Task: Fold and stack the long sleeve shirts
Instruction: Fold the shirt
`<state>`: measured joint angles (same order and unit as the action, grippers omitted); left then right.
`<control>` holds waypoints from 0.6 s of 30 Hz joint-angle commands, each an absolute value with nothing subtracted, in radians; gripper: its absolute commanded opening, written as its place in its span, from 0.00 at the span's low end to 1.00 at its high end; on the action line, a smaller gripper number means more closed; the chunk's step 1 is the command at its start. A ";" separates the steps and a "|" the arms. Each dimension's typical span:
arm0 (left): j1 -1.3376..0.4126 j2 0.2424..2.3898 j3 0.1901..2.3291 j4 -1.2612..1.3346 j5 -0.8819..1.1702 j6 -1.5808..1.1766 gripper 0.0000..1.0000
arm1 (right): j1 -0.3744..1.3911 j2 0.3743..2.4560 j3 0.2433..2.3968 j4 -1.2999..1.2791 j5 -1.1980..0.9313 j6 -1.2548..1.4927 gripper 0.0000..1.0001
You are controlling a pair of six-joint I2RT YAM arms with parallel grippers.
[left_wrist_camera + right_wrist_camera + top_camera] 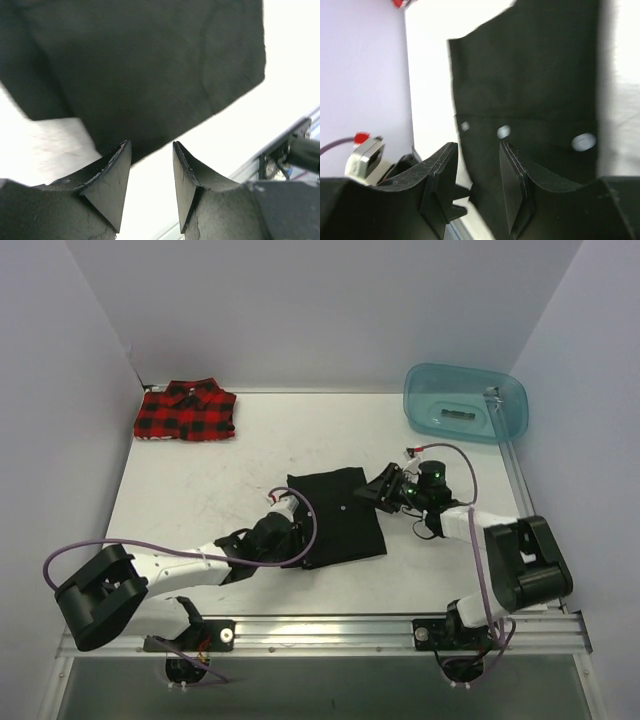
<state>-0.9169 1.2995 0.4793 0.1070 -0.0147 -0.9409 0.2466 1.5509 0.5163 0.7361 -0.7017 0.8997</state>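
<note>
No legible text, brand, number or sign in any view. Nothing readable on the black shirt, the plaid shirt or the teal tub. Dark strip inside the tub too small to make out.

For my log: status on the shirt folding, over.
Left gripper open at left edge of black shirt; right gripper open at its right. Plaid shirt folded, far left. Tub apart, far right.

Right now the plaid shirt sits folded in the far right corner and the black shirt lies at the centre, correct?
Not quite. The top external view shows the plaid shirt folded in the far left corner; the far right corner holds the teal tub. The black shirt does lie at the centre.
</note>
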 commanded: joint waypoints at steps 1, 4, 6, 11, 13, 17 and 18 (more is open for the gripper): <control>-0.959 1.278 0.534 0.081 -0.026 -0.910 0.48 | 0.274 1.399 0.564 0.505 -0.781 0.812 0.39; -0.976 1.311 0.543 0.101 -0.011 -0.908 0.48 | 0.334 1.324 0.549 0.414 -0.779 0.781 0.40; -0.985 1.339 0.552 0.103 0.000 -0.913 0.48 | 0.373 1.298 0.508 0.408 -0.788 0.790 0.40; -0.986 1.350 0.538 0.091 -0.009 -0.948 0.48 | 0.394 1.285 0.367 0.480 -0.810 0.828 0.39; -0.985 1.350 0.528 0.089 -0.011 -0.957 0.48 | 0.393 1.282 0.318 0.468 -0.798 0.813 0.39; -0.983 1.344 0.511 0.081 -0.029 -0.982 0.48 | 0.348 1.324 0.273 0.449 -0.787 0.749 0.36; -0.982 1.341 0.506 0.081 -0.029 -0.992 0.47 | 0.333 1.354 0.265 0.456 -0.788 0.741 0.36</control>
<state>-0.9821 1.3479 0.5156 0.0895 -0.0109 -0.9630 0.3759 1.3186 0.2764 0.4526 -0.7784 0.7952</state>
